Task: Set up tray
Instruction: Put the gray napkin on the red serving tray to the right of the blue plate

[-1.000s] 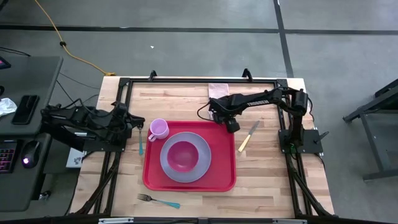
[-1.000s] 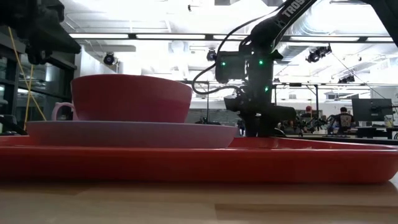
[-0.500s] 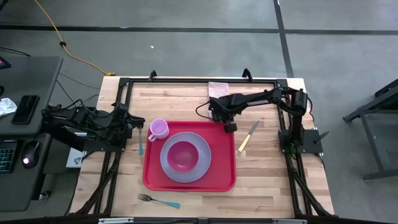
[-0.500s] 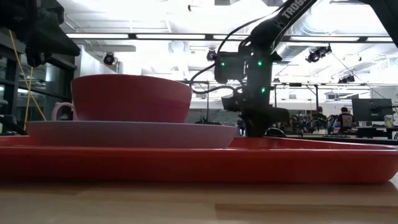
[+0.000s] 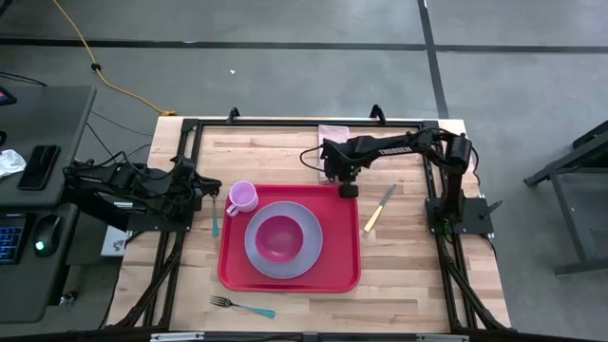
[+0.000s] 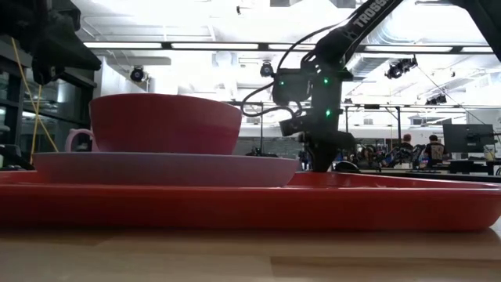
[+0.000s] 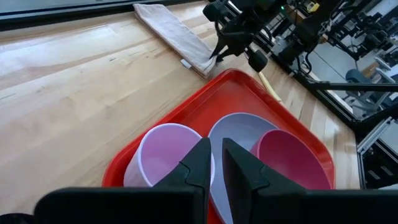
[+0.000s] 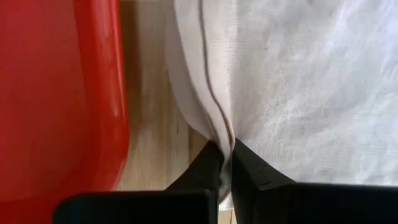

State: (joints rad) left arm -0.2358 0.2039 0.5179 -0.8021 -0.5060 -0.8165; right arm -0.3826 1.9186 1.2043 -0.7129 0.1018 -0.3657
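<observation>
Near edge: fork (image 5: 240,307) loose. Centre: tray (image 5: 346,275), loaded. Left gripper (image 7: 213,163) nearly closed, empty, left of cup (image 5: 241,198). Far side: right gripper (image 8: 225,163) pinching napkin (image 8: 292,74), perhaps just 1 fold; could slip on lifting.

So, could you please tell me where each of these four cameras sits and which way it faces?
High view: overhead, straight down on the table, tray, both arms.
Low view: table height, level across the tray's rim; the right arm descends behind.
Left wrist view: on the left arm, past the left gripper to the pink cup.
Right wrist view: on the right arm; the right gripper pinches the white cloth.
Shared: all four show the tray.
</observation>
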